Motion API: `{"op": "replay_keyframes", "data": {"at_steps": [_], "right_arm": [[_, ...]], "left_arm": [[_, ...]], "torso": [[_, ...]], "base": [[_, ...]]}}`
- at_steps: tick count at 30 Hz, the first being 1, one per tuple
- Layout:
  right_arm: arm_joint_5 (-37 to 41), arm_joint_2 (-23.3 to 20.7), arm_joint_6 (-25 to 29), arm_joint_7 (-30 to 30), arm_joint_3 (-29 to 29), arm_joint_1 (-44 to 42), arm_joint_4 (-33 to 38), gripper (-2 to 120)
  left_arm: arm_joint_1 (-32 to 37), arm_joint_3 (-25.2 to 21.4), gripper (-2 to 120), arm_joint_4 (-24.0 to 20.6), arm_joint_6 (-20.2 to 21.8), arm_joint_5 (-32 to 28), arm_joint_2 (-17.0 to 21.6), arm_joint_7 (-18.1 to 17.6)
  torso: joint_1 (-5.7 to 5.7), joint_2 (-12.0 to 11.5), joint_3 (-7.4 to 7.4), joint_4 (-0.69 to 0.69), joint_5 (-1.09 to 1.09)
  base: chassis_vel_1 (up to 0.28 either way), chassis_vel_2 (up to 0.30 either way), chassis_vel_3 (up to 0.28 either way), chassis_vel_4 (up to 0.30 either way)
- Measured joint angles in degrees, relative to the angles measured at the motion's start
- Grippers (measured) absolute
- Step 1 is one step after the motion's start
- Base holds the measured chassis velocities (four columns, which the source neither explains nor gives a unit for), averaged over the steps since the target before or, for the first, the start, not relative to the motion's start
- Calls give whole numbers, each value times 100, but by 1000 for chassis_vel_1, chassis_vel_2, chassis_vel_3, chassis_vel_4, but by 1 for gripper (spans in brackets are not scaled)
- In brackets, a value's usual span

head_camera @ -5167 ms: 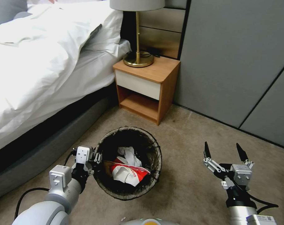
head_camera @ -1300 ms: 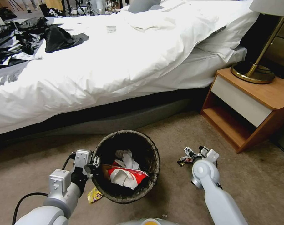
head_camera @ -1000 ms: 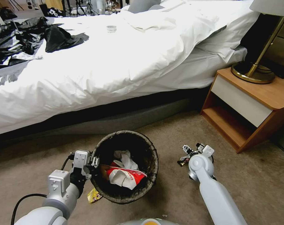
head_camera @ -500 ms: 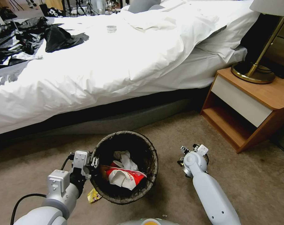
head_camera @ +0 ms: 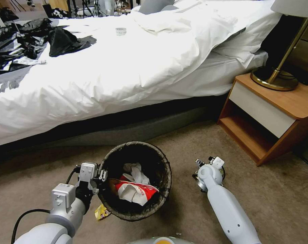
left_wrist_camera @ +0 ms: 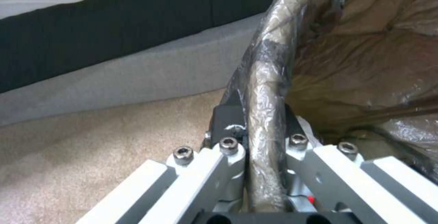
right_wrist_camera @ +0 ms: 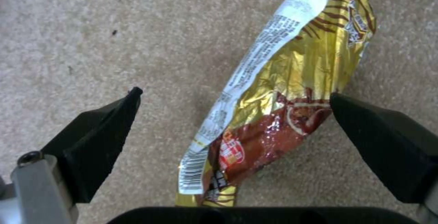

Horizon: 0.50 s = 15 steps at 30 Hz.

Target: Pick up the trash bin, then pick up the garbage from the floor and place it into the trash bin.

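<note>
head: high, looking forward and down over carpet, bed, trash bin | left wrist: very close along left gripper at bin rim, bed base behind; shares rim with head | right wrist: straight down, close, right gripper over wrapper; probably same carpet patch right of bin

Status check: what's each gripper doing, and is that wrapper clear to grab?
Left gripper shut on trash bin rim. Right gripper open, fingers straddling gold snack wrapper on carpet. Nothing in the way.
</note>
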Motion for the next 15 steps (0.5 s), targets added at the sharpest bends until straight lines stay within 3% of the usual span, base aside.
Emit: {"op": "replay_keyframes", "data": {"at_steps": [15], "right_arm": [[2,-46,100,14,13,34,-149,100]], "left_arm": [[-21,14,2,0,-2,12,-12,-1]], "torso": [[0,0,0,0,0]], "base": [[0,0,0,0]]}}
